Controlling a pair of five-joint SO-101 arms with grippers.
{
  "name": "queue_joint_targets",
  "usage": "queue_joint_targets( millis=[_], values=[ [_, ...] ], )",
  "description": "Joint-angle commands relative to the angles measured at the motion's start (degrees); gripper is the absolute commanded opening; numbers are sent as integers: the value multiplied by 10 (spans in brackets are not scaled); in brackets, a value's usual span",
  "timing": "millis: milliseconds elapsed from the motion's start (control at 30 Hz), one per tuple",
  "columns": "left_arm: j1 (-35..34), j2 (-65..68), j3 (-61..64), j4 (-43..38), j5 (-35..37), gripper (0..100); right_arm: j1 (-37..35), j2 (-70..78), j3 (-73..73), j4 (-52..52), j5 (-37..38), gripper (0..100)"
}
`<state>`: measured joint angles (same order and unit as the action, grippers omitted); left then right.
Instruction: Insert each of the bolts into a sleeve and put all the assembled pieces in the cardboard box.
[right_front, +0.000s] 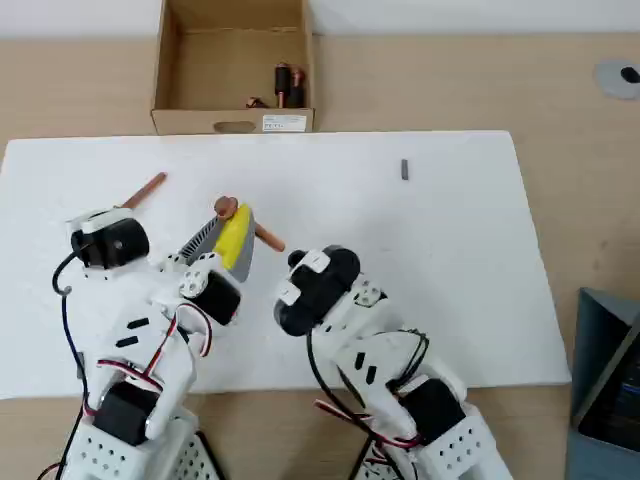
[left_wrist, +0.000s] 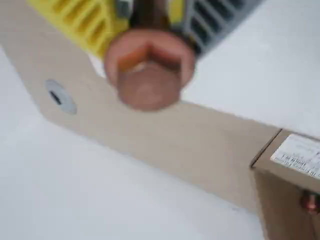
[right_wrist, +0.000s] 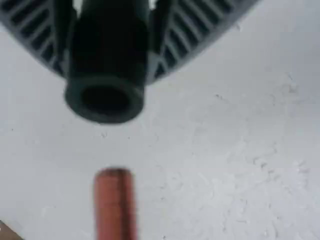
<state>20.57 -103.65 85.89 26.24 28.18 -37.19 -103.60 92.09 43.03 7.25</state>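
My left gripper (right_front: 226, 222) is clamped on a bolt (left_wrist: 149, 70), pinched across the shank just behind the head, between the yellow and grey jaws. That leaves the threaded end free and pointing toward the other arm, which I judge is the point of the grip. My right gripper (right_wrist: 107, 35) is closed around a black sleeve (right_wrist: 105, 97), held by its body so the open bore sticks out past the jaws. In the right wrist view the bolt's copper tip sits near that bore but apart from it, a bit off the axis, so it is not yet inserted. Both parts are lifted above the white mat (right_front: 450, 300), I'd say so neither drags during mating. Step in hand looks like lining up tip and bore, which needs a small sideways correction before pushing. The risk is the tip catching the sleeve rim and twisting the bolt in the jaws. A second bolt (right_front: 146, 189) lies on the mat near the left arm, and a loose sleeve (right_front: 405, 170) lies well apart on the mat's far side. The box (right_front: 232, 122) stands on the counter (right_front: 560, 90) past the mat, with assembled pieces (right_front: 286, 84) already in one corner, so the task is partway done.
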Motion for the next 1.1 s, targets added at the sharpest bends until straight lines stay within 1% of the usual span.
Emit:
queue_joint_targets(
  millis=[0,100,267,433,567,667,800,933,1067],
  values=[
    [32,-8,0,-14,-25,2,-7,-65,-30,-33,11,9],
    [55,-8,3,-17,-38,2,-7,-65,-27,-41,25,9],
    [55,-8,4,-15,-38,2,-7,-65,-27,-40,25,9],
    [73,-7,18,-16,-40,2,-7,-65,-28,-40,25,9],
    [109,-8,57,-16,-93,2,-7,-65,-29,-40,27,9],
    [126,-8,72,-17,-127,2,-7,-65,-28,-40,54,9],
    [144,-8,95,-14,-163,2,-7,-65,-29,-40,58,9],
    [152,-7,112,-13,-170,2,-7,-65,-30,-40,58,9],
    [138,-7,112,-13,-169,10,-7,-65,-28,-40,58,9]
  ],
)
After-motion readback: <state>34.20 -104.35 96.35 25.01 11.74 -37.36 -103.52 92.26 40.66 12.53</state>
